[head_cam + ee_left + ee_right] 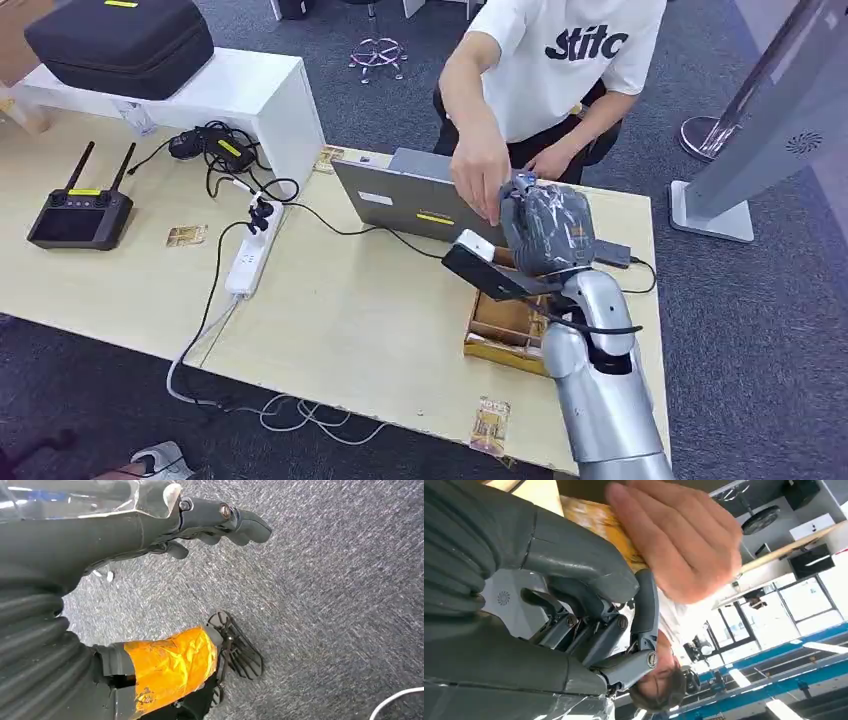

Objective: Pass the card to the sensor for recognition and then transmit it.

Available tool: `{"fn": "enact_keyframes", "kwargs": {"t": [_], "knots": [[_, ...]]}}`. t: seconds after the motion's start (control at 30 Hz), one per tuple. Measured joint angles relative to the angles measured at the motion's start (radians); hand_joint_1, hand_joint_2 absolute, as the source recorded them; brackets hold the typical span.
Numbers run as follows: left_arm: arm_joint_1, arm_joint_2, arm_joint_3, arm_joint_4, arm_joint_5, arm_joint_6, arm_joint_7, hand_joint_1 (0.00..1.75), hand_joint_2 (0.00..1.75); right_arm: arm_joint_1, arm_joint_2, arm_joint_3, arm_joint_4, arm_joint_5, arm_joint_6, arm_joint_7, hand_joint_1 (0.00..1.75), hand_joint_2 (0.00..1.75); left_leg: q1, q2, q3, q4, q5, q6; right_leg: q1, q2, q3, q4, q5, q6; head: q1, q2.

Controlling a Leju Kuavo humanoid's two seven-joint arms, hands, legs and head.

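Take the laptop (410, 195) as your landmark: your right hand (545, 228) is raised just to its right, over the far right part of the worktop (350, 320), and a person's hand (482, 178) reaches down at the laptop's right edge, touching or nearly touching your fingers (646, 605). The wooden box (505, 330) sits below the raised hand, nearer you than the laptop, close to the worktop's right edge. Open worktop lies in front of the laptop toward the near edge; left of it the power strip (250, 258) and its cables crowd the surface, and the controller (78, 215) sits further left.

The right wrist view shows what the head view hides: a yellow-orange card (599, 525) lies between your thumb (574, 560) and the person's hand, which covers most of it. You cannot tell whether your fingers grip the card or merely rest against it. Another card (492, 425) lies near the worktop's front edge, well in front of the laptop.

Your left hand (215, 522) hangs over grey carpet (340, 605), fingers nearly straight with nothing in them.
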Motion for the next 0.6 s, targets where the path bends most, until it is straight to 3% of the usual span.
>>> {"fn": "enact_keyframes", "kwargs": {"t": [0.03,0.07,0.4,0.5,0.6], "knots": [[0.000,0.000,-0.002,0.001,0.000,0.000,-0.001,0.00,1.75,-0.006,0.001,0.000,0.009,-0.002,-0.001,0.002,1.75,1.75,0.000,0.000,0.000,0.000,0.000,0.000,0.000,0.000,0.000,0.000,0.000,0.000,0.000,0.000],[0.000,0.000,-0.004,0.002,-0.001,0.000,-0.002,0.00,1.75,-0.013,0.002,0.000,0.021,-0.009,-0.003,0.003,0.00,1.75,0.000,0.000,0.000,0.000,0.000,0.000,0.000,0.000,0.000,0.000,0.000,0.000,0.000,0.000],[0.000,-0.002,-0.005,0.004,-0.008,0.000,-0.010,0.00,1.75,-0.002,0.002,-0.051,-0.007,-0.088,-0.098,-0.025,0.00,1.75,0.000,0.000,0.000,0.000,0.000,0.000,0.000,0.000,-0.001,0.000,0.000,0.000,0.000,0.000],[0.000,-0.006,-0.005,0.004,-0.014,0.010,-0.010,0.00,1.75,0.034,0.002,-0.139,-0.092,-0.269,-0.135,-0.094,0.00,1.75,0.000,-0.001,-0.001,0.001,0.000,0.000,0.000,-0.001,-0.002,-0.001,0.000,0.000,0.000,0.000],[-0.001,-0.012,-0.005,0.004,-0.023,0.028,-0.007,0.00,1.75,0.061,0.005,-0.303,-0.189,-0.546,-0.127,-0.140,0.00,1.75,-0.001,-0.003,-0.001,0.001,0.000,0.000,-0.001,-0.002,-0.001,-0.001,0.000,0.001,0.000,0.000]]}}
